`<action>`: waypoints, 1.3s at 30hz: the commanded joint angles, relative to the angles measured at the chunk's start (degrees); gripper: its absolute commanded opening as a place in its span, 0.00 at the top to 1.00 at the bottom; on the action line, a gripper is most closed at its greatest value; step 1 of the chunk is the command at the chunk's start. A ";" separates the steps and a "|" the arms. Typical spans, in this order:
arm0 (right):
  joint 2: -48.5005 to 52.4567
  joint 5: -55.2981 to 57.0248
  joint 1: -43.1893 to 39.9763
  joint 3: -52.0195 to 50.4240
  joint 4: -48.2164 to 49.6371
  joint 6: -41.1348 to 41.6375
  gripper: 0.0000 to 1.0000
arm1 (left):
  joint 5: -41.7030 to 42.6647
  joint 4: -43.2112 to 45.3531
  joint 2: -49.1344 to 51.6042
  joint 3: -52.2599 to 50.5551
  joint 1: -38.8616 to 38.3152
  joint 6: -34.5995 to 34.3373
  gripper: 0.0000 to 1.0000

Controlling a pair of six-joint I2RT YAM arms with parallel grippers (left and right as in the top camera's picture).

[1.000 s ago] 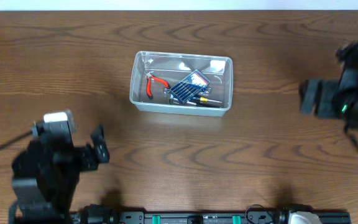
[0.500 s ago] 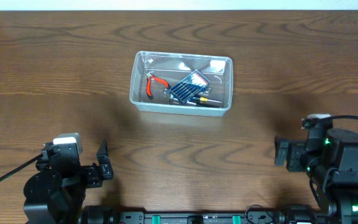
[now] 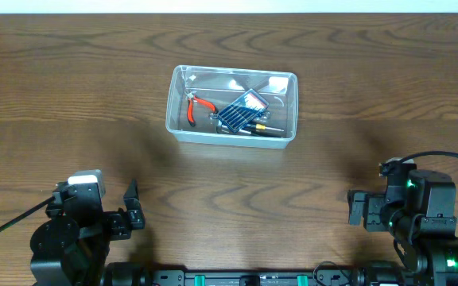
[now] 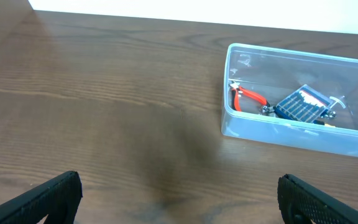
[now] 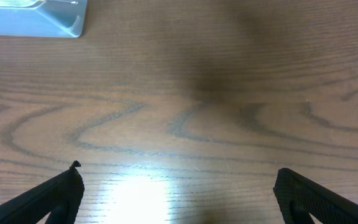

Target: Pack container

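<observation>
The clear container (image 3: 178,107) sits at the table's middle back. Inside lie red-handled pliers (image 3: 197,106), a dark case of bits (image 3: 242,110) and a screwdriver (image 3: 264,129). It also shows in the left wrist view (image 4: 241,124), upper right, and one corner of it in the right wrist view (image 5: 55,25). My left gripper (image 3: 131,208) is open and empty near the front left edge, far from the container. My right gripper (image 3: 356,208) is open and empty near the front right edge. Both wrist views show wide-spread fingertips (image 4: 48,196) (image 5: 48,196) over bare wood.
The wooden table (image 3: 70,87) runs to a white edge at the back. A dark rail (image 3: 253,278) lies along the front edge between the two arm bases.
My right arm has pulled back from the far right to the front right edge. My left arm has drawn back toward the front left and then held still. The container has not moved.
</observation>
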 commanded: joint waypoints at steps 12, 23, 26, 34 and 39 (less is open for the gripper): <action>-23.12 4.66 1.25 -3.54 9.99 -0.79 0.01 | 0.39 -0.09 -0.20 0.00 -0.11 0.52 0.01; -36.85 2.71 2.80 -34.01 49.94 -2.27 0.01 | 0.39 -0.09 -0.20 0.00 -0.11 0.52 0.01; -36.83 2.73 3.50 -39.85 58.38 -2.99 0.01 | 0.39 -0.09 -0.20 0.00 -0.11 0.52 0.01; -36.83 3.65 3.82 -44.94 60.76 -8.04 0.00 | 0.39 -0.11 -0.20 0.00 -0.11 0.52 0.01; -36.83 2.75 3.74 -44.94 60.87 -8.24 0.01 | 0.39 -0.09 -0.20 0.00 -0.11 0.55 0.02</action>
